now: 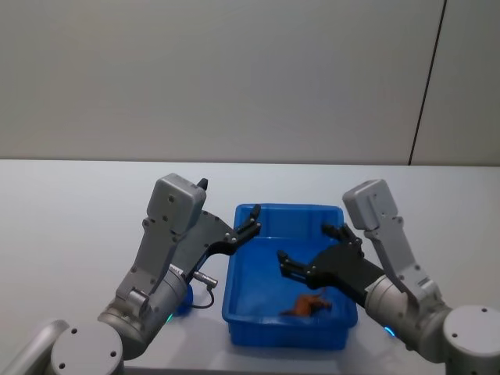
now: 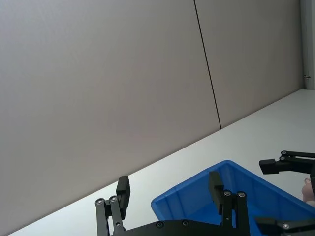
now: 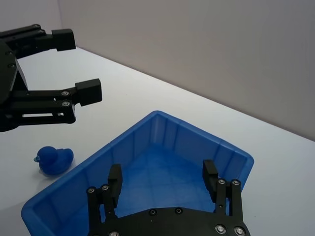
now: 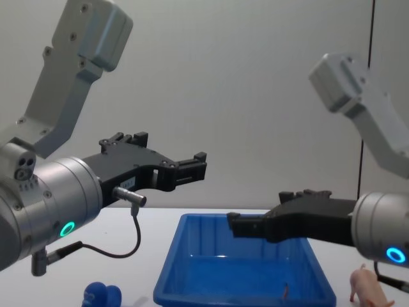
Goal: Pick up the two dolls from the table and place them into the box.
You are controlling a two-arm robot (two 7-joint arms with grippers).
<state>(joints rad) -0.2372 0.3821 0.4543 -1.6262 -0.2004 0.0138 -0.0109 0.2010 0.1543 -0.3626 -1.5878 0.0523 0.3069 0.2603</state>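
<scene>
1. When you look at the head view, you see the blue box low in the middle of the frame, on the white table. The brown animal lies inside it, low down and a little right of the middle. The left gripper is at the box's upper left rim. Its jaws are spread apart and hold nothing. The right gripper hangs over the middle of the box, jaws wide apart and empty too.
2. In the left wrist view, you see the left gripper's jaws standing apart along the bottom edge. A corner of the box is at the lower right. The pink pig peeks in low at the right edge, outside the box.
3. In the right wrist view, the right gripper's jaws stand apart at the bottom, over the open box. You find the blue figure at the lower left, on the table just beside the box's outer wall.
4. In the chest view, the box is low in the middle. The blue figure is in the bottom left corner and the pig in the bottom right, both on the table. Both grippers hang above the box.
</scene>
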